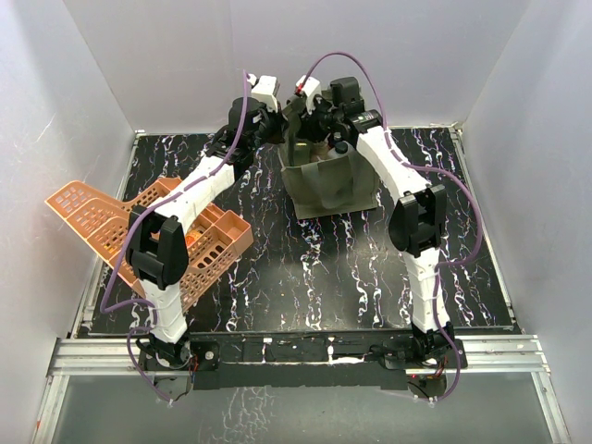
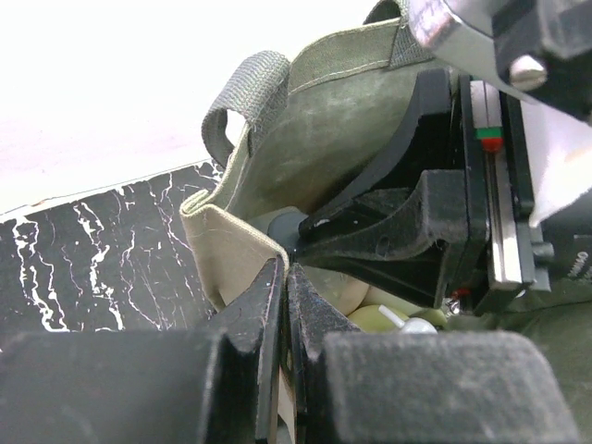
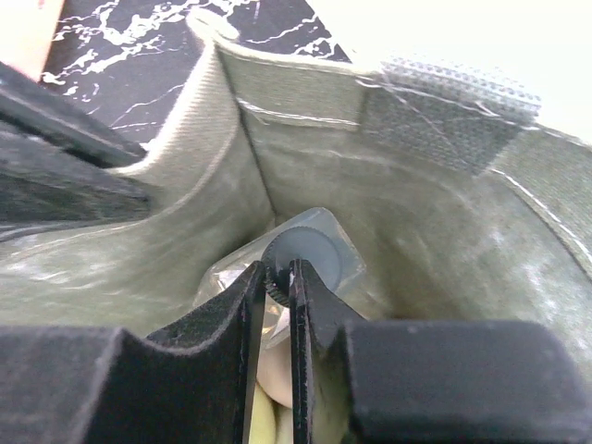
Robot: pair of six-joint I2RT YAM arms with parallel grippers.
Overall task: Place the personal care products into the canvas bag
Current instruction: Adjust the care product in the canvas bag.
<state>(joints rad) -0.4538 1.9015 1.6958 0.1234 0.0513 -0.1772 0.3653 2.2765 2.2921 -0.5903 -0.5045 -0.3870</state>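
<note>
The olive-green canvas bag (image 1: pixel 326 190) stands upright at the back middle of the table. My left gripper (image 2: pixel 285 270) is shut on the bag's rim (image 2: pixel 231 242), pinching the fabric edge. My right gripper (image 3: pixel 278 274) reaches down inside the bag (image 3: pixel 425 231), its jaws nearly together with only a thin slit and nothing between them. Just beyond its tips lies the square clear bottle (image 3: pixel 222 276) with a grey ribbed cap (image 3: pixel 319 250). Under it show a tan bottle (image 3: pixel 276 370) and a yellow-green one (image 2: pixel 377 320). In the left wrist view the right gripper's black body (image 2: pixel 398 231) fills the bag's mouth.
Orange lattice baskets (image 1: pixel 215 242) lie at the left, one flat piece (image 1: pixel 85 211) hanging past the table's left edge under my left arm. The black marbled tabletop (image 1: pixel 324 277) spreads in front of the bag. White walls close in at the back and sides.
</note>
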